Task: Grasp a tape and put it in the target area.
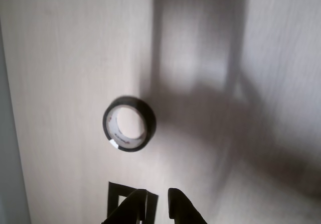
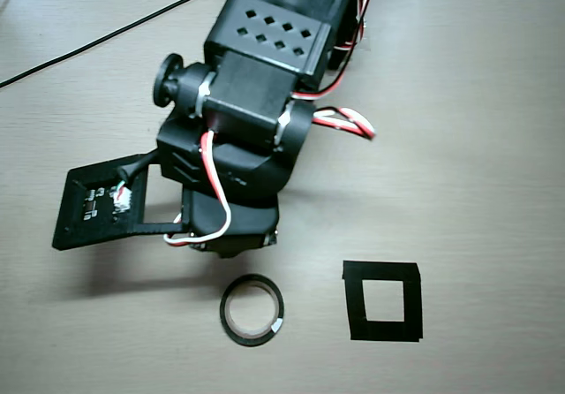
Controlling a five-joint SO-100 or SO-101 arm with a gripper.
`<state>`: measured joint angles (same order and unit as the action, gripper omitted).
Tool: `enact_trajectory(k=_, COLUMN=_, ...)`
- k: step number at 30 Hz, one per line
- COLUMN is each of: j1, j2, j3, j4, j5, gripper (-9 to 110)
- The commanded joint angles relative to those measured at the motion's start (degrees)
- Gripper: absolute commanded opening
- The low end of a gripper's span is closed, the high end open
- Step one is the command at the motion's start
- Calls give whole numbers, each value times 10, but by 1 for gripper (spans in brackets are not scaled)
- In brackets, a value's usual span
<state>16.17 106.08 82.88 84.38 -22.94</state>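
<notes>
Ahead of the hand in the wrist view: tape lying flat on the pale desk, hole up, well clear of the fingertips and a little left of their line; fingers close together, a narrow gap between, holding nothing. Just under the left finger, part of the black square outline of the target area. Faint print on the roll's inner core, too blurred to read. Best approach, judging from this: widen first, shift left, descend so one finger drops inside the hole and the other outside the rim. From overhead: tape just below the arm's black body, target area to its right and apart from it; hand hidden beneath the arm. No legible brand anywhere.
</notes>
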Motion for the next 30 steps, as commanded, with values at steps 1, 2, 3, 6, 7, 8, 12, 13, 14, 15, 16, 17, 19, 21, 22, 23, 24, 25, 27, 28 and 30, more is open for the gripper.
enact_trajectory(k=1, j1=-3, j2=8, j3=-3, j4=-6, j5=6, gripper=4)
enact_trajectory(k=2, j1=-4, j2=8, j3=-1, j4=-7, j5=6, gripper=4)
enact_trajectory(k=3, j1=-6, j2=8, j3=3, j4=-9, j5=6, gripper=5)
enact_trajectory(k=6, j1=-15, j2=7, j3=21, j4=-17, j5=3, gripper=7)
enact_trajectory(k=7, j1=-19, j2=6, j3=31, j4=-22, j5=-1, gripper=8)
enact_trajectory(k=8, j1=-25, j2=6, j3=42, j4=-29, j5=-4, gripper=8)
enact_trajectory(k=12, j1=-48, j2=4, j3=95, j4=-78, j5=-14, gripper=10)
enact_trajectory(k=13, j1=-54, j2=2, j3=107, j4=-93, j5=-15, gripper=10)
enact_trajectory(k=14, j1=-59, j2=-4, j3=115, j4=-105, j5=-16, gripper=10)
enact_trajectory(k=15, j1=-63, j2=-12, j3=120, j4=-115, j5=-16, gripper=10)
enact_trajectory(k=16, j1=-67, j2=-24, j3=121, j4=-125, j5=-16, gripper=10)
enact_trajectory(k=17, j1=-69, j2=-39, j3=121, j4=-133, j5=-16, gripper=10)
enact_trajectory(k=19, j1=-69, j2=-74, j3=112, j4=-145, j5=-17, gripper=10)
enact_trajectory(k=21, j1=-66, j2=-105, j3=96, j4=-150, j5=-20, gripper=11)
enact_trajectory(k=22, j1=-65, j2=-116, j3=91, j4=-156, j5=-24, gripper=11)
enact_trajectory(k=23, j1=-63, j2=-126, j3=89, j4=-163, j5=-28, gripper=11)
enact_trajectory(k=24, j1=-63, j2=-135, j3=85, j4=-167, j5=-35, gripper=12)
enact_trajectory(k=25, j1=-63, j2=-146, j3=82, j4=-172, j5=-40, gripper=12)
enact_trajectory(k=27, j1=-64, j2=-165, j3=70, j4=-178, j5=-45, gripper=12)
enact_trajectory(k=28, j1=-64, j2=-177, j3=62, j4=-178, j5=-46, gripper=13)
enact_trajectory(k=30, j1=-64, j2=-195, j3=47, j4=-178, j5=-46, gripper=13)
